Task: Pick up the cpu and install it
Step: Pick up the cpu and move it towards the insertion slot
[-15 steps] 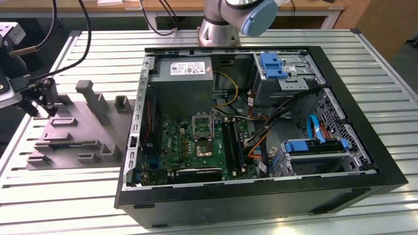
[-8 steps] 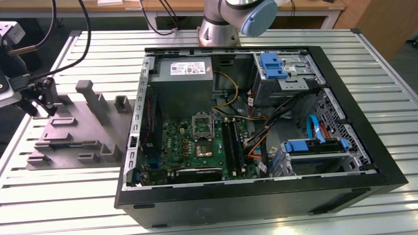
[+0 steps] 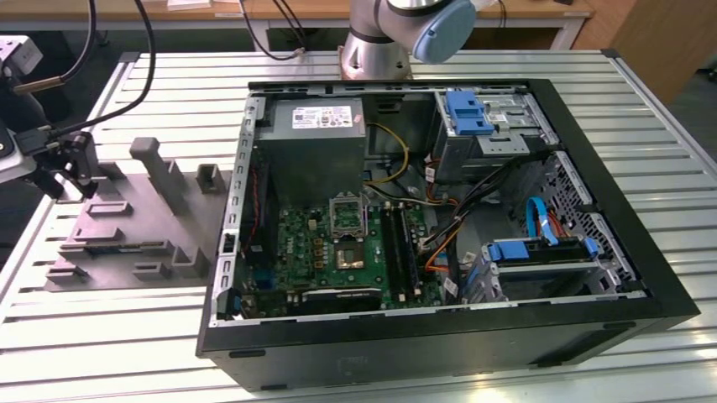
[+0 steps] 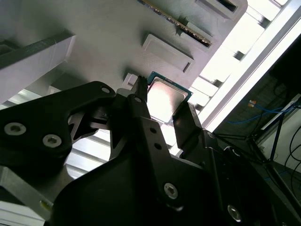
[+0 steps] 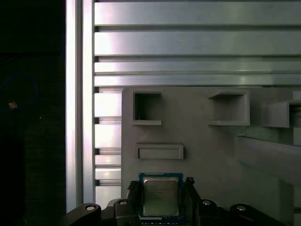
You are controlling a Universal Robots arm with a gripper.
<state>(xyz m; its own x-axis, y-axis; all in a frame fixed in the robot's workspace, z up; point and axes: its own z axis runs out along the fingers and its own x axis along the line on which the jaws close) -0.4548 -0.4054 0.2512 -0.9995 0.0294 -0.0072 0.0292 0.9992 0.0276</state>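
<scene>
Fingers (image 5: 190, 190) clamp the cpu (image 5: 161, 197) (top print illegible) at the grey tray (image 5: 197, 136).

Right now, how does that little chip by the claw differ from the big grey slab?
The cpu is far smaller than the grey tray. The cpu has a shiny metal top and greenish rim; the tray is matt grey. The cpu is flat; the tray carries upright blocks and recesses.
</scene>
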